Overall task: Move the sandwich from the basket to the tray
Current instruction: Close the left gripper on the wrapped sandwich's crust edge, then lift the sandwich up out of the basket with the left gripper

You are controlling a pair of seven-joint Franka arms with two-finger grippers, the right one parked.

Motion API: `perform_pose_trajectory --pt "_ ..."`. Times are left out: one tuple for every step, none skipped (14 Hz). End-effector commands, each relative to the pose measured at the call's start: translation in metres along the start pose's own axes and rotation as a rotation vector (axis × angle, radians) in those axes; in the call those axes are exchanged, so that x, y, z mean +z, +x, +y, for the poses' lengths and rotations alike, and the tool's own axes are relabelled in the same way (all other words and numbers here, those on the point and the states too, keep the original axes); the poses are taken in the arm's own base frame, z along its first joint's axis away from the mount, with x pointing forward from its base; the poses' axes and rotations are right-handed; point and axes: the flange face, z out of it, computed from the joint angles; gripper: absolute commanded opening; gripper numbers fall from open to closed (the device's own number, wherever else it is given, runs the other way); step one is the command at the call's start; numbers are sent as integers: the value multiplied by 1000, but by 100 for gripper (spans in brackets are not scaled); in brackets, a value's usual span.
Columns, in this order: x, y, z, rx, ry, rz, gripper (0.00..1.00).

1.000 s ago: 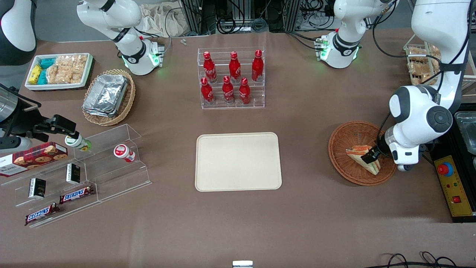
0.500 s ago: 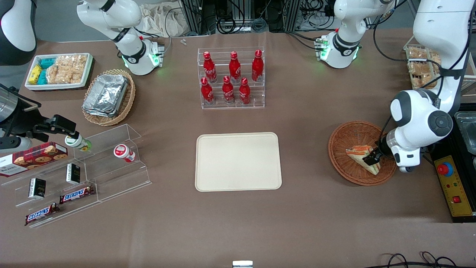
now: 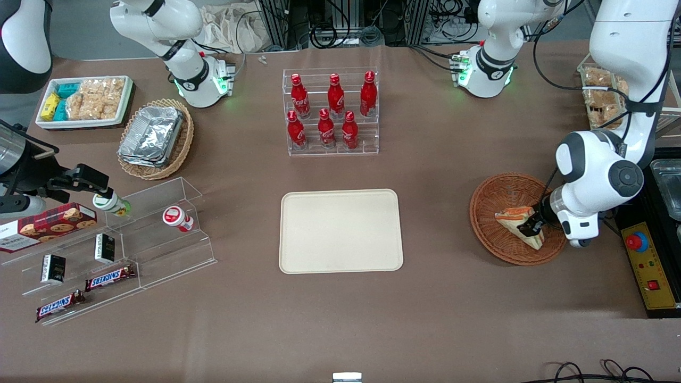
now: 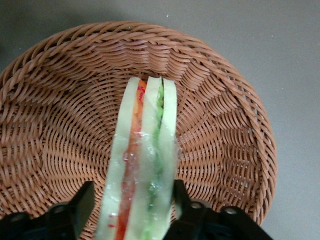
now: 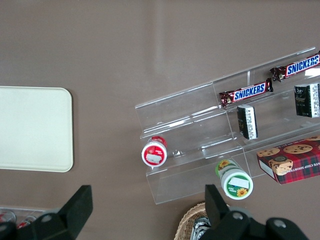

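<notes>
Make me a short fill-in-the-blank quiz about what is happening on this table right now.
1. The tool has a finger on each side of the ____.
2. The sandwich is still inside the round wicker ____.
3. The cream tray holds ____ so far.
4. The rack holds ____ red bottles.

Missing words: sandwich; basket; nothing; six

SNICKERS on two candy bars (image 5: 246, 91) in acrylic rack (image 5: 200, 145).
</notes>
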Motion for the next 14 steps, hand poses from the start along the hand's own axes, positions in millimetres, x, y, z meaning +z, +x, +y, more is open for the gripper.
perform_pose_trajectory --pt "-3 0 5 -13 -16 3 8" --pt "-5 0 5 -8 -17 5 4" --pt "-9 1 6 -1 -20 8 3" --pt "-15 4 6 5 -22 11 3" --pt "-25 4 5 29 -18 11 4" --pt "-36 5 7 44 -10 8 4" --pt "-52 7 8 54 3 0 4" --pt "-69 8 10 83 20 -16 6" --pt "-90 9 12 104 32 -25 6" --pt "-116 10 14 126 45 -34 6" --pt "-144 13 14 154 55 -44 7" --pt "-171 14 16 181 69 -62 7" --pt "-199 16 18 205 77 -76 7" --pt "-224 16 19 235 83 -85 7"
